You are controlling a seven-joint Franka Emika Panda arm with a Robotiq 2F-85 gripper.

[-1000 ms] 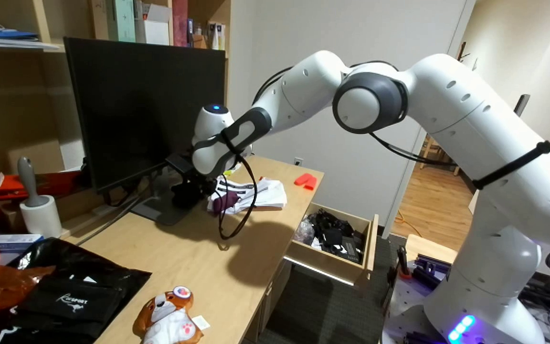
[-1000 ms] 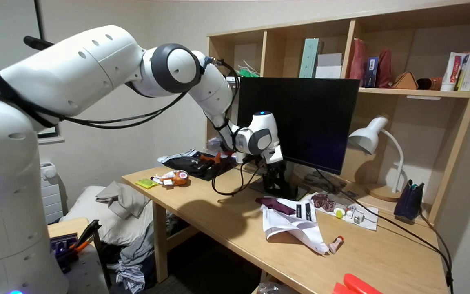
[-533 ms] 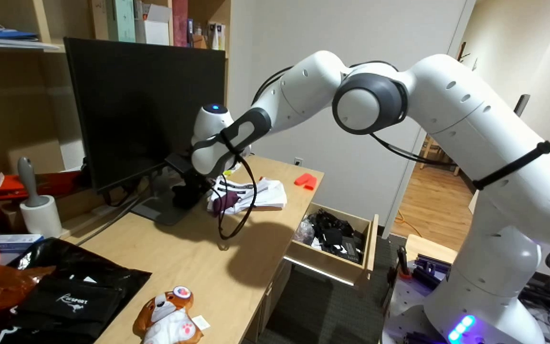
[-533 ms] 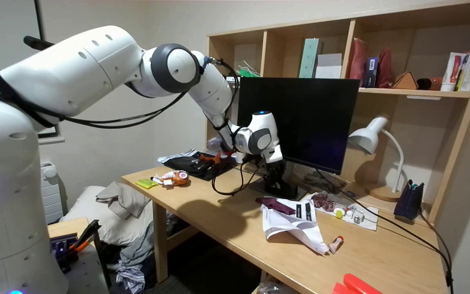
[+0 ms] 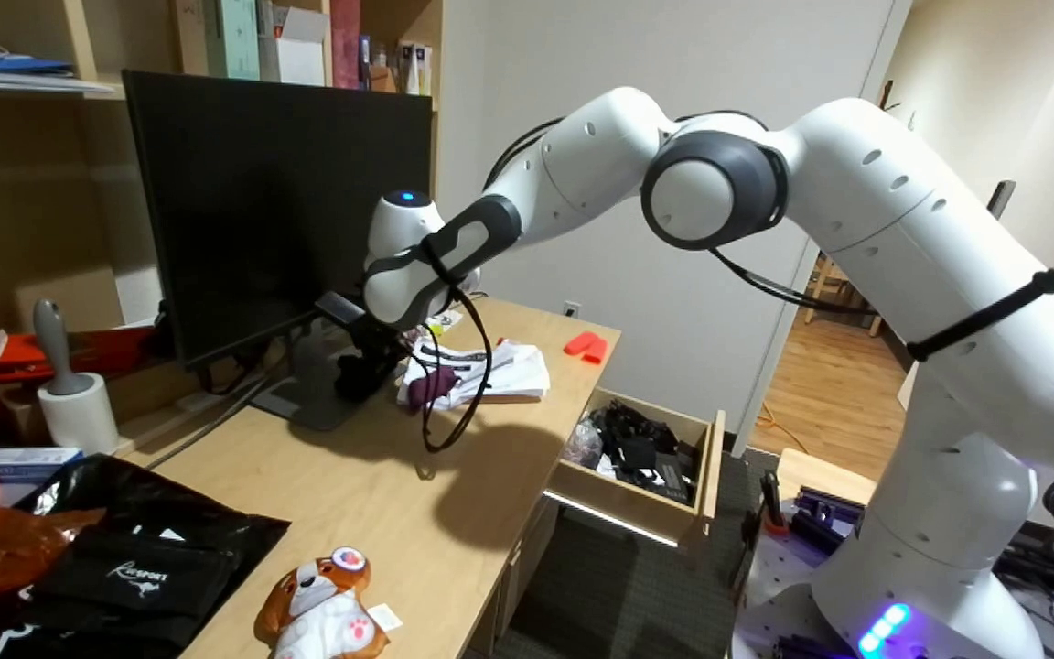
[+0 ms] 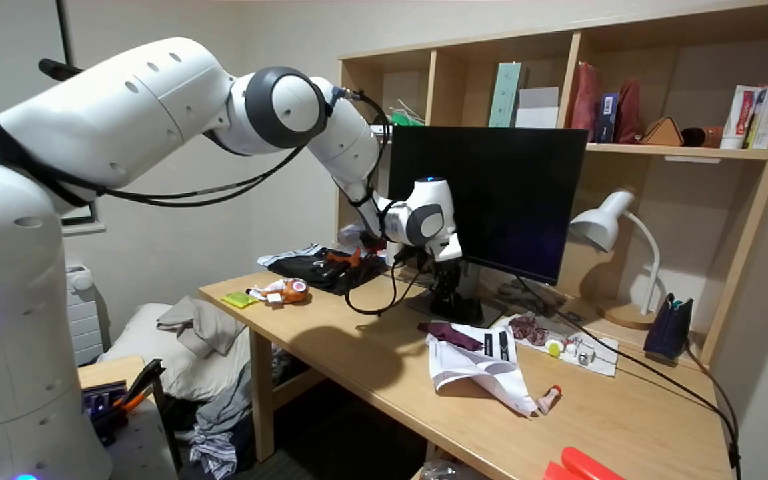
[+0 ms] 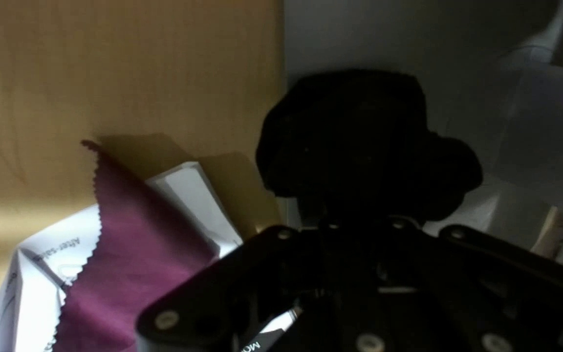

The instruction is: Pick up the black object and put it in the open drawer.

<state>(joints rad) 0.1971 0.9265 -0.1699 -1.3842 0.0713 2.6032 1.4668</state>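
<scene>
Fingers (image 7: 306, 240) stand nearly together, pinching the black bundle (image 7: 359, 142) at their tips — dark on dark, so the exact line of contact is lost. The bundle is at the edge of the grey foot (image 5: 303, 407) of the monitor (image 5: 289, 220); whether it rests there or hangs just above, I cannot tell. Beside it in the wrist view, a maroon cloth (image 7: 130, 264) lies over white printed paper (image 7: 37, 313) on the worktop (image 7: 174, 73). Farther out, in an exterior view, two red pieces (image 5: 595, 350) lie near the worktop's corner, and a dog toy (image 5: 326, 604) lies near a black plastic bag (image 5: 138, 567). Below the worktop's edge the drawer (image 5: 623, 503) stands open — dark things (image 5: 641, 448) and crumpled clear plastic (image 5: 584, 444) inside it, well apart from the bundle. In an exterior view, a white lamp (image 6: 597, 223) stands just beside a navy pouch (image 6: 669, 330).
</scene>
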